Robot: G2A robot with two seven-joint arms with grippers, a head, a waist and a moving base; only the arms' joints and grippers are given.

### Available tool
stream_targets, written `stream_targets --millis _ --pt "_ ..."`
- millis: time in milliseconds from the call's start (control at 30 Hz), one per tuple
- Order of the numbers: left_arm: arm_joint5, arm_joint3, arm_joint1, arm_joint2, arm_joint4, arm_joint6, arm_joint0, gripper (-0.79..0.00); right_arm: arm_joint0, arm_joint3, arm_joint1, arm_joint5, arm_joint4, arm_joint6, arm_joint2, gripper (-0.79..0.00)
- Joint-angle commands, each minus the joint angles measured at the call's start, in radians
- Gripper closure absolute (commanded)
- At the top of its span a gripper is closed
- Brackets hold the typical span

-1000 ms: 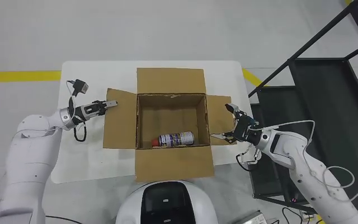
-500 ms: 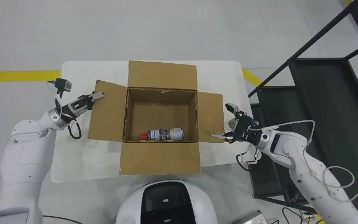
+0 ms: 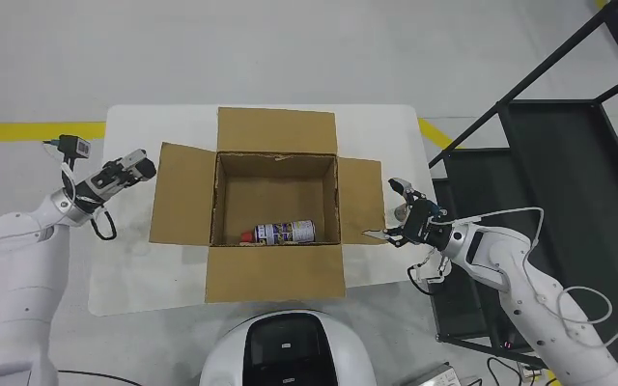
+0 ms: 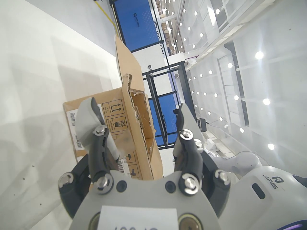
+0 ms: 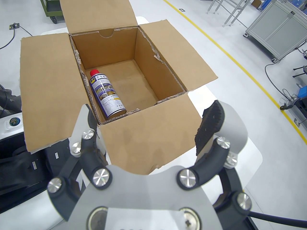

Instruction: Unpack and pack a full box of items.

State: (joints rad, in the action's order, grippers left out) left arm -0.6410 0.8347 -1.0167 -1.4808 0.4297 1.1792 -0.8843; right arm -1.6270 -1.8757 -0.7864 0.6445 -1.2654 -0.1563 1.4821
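— Seen from above, where is the box (image 3: 276, 130)?
— In the middle of the table (image 3: 126, 280), flaps spread. A spray can (image 3: 286, 232) lies on its side inside, against the near wall. The left gripper (image 3: 132, 168) is just off the left flap and the right gripper (image 3: 384, 208) is at the right flap.
— And the wrist views?
— The left gripper (image 4: 133, 110) has its fingers apart and empty, facing the box. The right gripper (image 5: 148, 113) is likewise spread, at the flap's edge.

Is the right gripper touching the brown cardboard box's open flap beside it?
Cannot tell. In the right wrist view the cardboard flap runs between the open fingers of the right gripper; the top view shows overlap, not contact.
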Motion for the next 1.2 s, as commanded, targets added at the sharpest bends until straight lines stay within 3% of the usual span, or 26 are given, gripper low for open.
stream_targets --millis 0,300,467,900,1167 --pt "-0.01 0.019 0.011 -0.034 0.009 -0.01 -0.007 -0.785 -0.009 0.007 -0.002 -0.012 0.019 0.005 0.005 -0.785" --pt "0.0 0.189 0.038 -0.131 0.087 -0.016 -0.08 -0.785 -0.147 0.149 0.003 -0.04 0.108 0.108 0.149 -0.785" --pt "0.005 0.259 0.045 -0.151 0.083 -0.041 -0.125 -0.785 -0.192 0.198 -0.003 -0.033 0.239 0.224 0.149 -0.785" --pt "0.006 0.262 0.045 -0.152 0.084 -0.042 -0.128 -0.785 -0.183 0.181 -0.005 -0.023 0.281 0.262 0.145 -0.785" --pt "0.006 0.262 0.045 -0.152 0.084 -0.042 -0.128 -0.785 -0.112 0.295 -0.014 -0.087 0.301 0.377 0.093 -0.785"
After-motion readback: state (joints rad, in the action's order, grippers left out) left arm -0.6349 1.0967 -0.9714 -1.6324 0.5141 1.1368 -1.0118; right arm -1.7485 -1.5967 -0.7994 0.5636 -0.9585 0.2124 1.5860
